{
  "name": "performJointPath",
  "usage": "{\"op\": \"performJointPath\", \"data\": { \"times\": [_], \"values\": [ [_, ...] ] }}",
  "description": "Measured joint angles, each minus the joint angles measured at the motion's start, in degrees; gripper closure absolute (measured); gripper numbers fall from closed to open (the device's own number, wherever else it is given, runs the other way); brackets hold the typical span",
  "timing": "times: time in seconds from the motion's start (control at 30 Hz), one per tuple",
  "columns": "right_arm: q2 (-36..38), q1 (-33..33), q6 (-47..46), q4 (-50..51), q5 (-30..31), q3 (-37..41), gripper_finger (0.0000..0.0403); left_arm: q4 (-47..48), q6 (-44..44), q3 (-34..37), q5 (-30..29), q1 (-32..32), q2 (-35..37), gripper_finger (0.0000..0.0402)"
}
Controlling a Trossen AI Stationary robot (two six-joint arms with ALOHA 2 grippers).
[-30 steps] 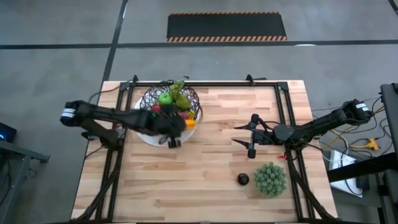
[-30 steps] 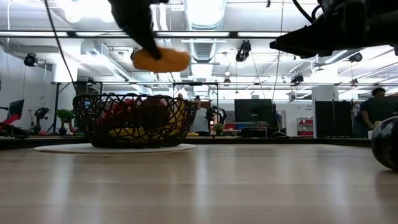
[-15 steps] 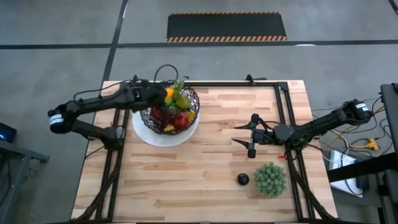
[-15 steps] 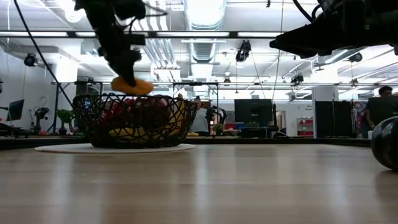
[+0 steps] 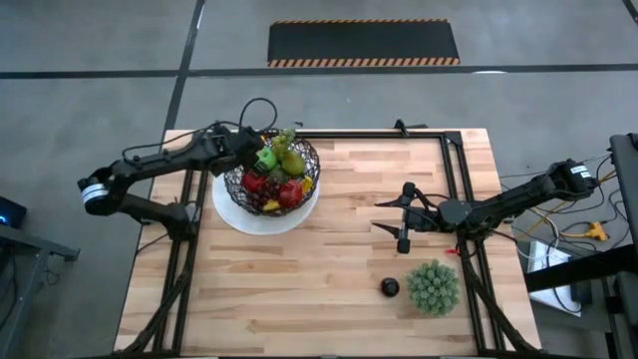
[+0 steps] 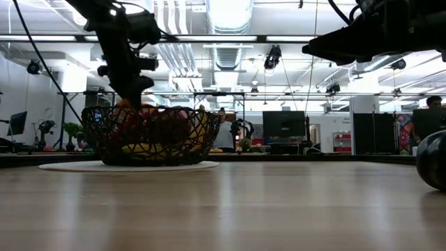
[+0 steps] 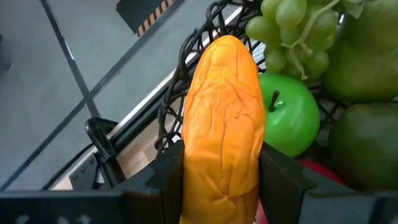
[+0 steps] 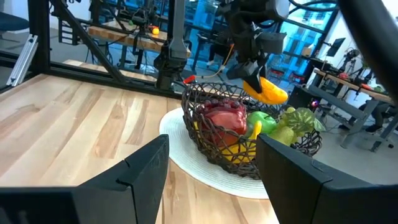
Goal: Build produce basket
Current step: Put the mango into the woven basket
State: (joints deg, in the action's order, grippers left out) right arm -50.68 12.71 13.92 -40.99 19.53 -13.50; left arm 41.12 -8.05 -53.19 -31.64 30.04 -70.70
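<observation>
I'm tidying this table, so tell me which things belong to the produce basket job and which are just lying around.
Part of the job:
- basket of black wire
- produce in it: green apple, grapes, pear, red fruits
- orange piece, held in the left gripper over the basket
- dark plum, out on the table

Lying about:
- white plate under the basket
- spiky green ball
- right gripper, open, waiting

The orange piece [image 7: 224, 124] is looking wrinkled and matt, the green apple [image 7: 287, 121] glossy, the basket [image 8: 217, 146] black wire, the tabletop [image 5: 349, 269] pale wood.
</observation>
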Motion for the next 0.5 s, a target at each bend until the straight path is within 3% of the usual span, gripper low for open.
{"op": "performJointPath", "data": {
  "times": [0.5],
  "values": [
    [0.0, 0.0, 0.0, 0.0, 0.0, 0.0, 0.0177, -0.1, -2.3, 0.2, -0.1, 0.0, -0.6, 0.0221]
  ]
}}
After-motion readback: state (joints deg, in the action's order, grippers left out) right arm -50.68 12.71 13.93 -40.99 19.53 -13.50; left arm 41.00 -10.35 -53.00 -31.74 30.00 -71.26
